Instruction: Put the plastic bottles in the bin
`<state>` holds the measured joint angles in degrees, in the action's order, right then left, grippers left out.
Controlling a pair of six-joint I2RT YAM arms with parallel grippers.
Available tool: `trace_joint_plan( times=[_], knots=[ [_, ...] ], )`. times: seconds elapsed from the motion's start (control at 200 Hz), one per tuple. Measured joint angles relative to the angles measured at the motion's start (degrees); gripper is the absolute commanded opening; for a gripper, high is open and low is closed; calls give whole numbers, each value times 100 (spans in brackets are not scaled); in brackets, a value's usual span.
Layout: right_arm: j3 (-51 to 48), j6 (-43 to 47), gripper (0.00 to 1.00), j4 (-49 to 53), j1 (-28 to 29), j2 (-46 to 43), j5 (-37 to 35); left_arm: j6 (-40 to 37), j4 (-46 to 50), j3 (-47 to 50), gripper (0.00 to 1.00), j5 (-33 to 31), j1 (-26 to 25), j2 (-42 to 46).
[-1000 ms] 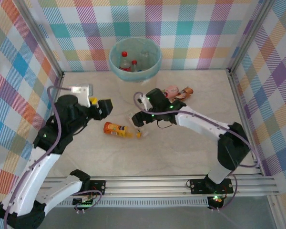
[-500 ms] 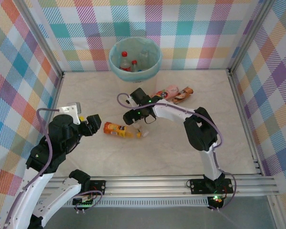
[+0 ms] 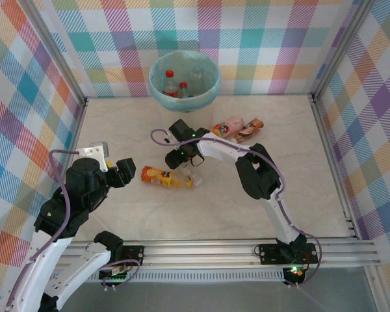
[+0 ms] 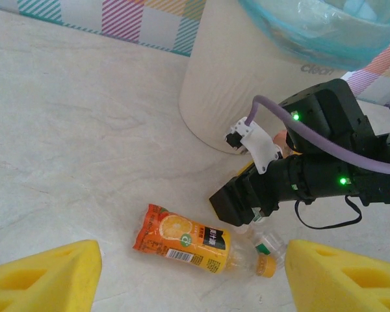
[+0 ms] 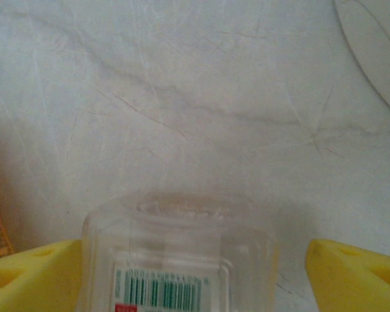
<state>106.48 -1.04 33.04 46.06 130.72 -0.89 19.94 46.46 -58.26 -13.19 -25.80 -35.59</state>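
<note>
Lighting: bright, even, diffuse overhead. Shadows: soft, faint (dimmer at left, right wrist view). Focus: top view sharp; clear bottle [image 5: 179,260] blurred close-up.

Pale marbled desk [image 3: 260,188]. Upper centre: cream bin [image 3: 182,106], upright. Left of centre: orange-yellow bottle [image 3: 160,177], flat, cap toward right. Just beside cap: clear bottle [image 5: 175,253], on side. Below right of bin: pink bottle [image 3: 229,126], brown-orange bottle [image 3: 250,129], lying side by side, apart from other two.
</note>
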Motion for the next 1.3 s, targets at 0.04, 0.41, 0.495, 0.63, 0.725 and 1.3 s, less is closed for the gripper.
trace_joint_plan(
  times=[0.04, 0.41, 0.495, 0.63, 0.725, 1.3],
  knots=[
    [20, 39, 66, 46, 7, 0, 7, -2, 0, 0, 75, 0, 0, 0],
    [219, 133, 56, 503, 107, -393, 238, -157, -28, -127, 77, -249, 0, -118],
    [205, 133, 55, 549, 195, -809, 354, -240, -195, -262, 77, -323, 0, -223],
    [216, 157, 54, 549, 278, -1650, 651, -426, -522, -533, 76, -404, 0, -387],
    [437, 249, 54, 557, 315, -2109, 916, -577, -761, -828, 76, -450, 0, -579],
    [3375, 780, 50, -1045, -892, -1674, 1178, -1401, -2201, -3163, 75, -411, 299, -3729]
  ],
)
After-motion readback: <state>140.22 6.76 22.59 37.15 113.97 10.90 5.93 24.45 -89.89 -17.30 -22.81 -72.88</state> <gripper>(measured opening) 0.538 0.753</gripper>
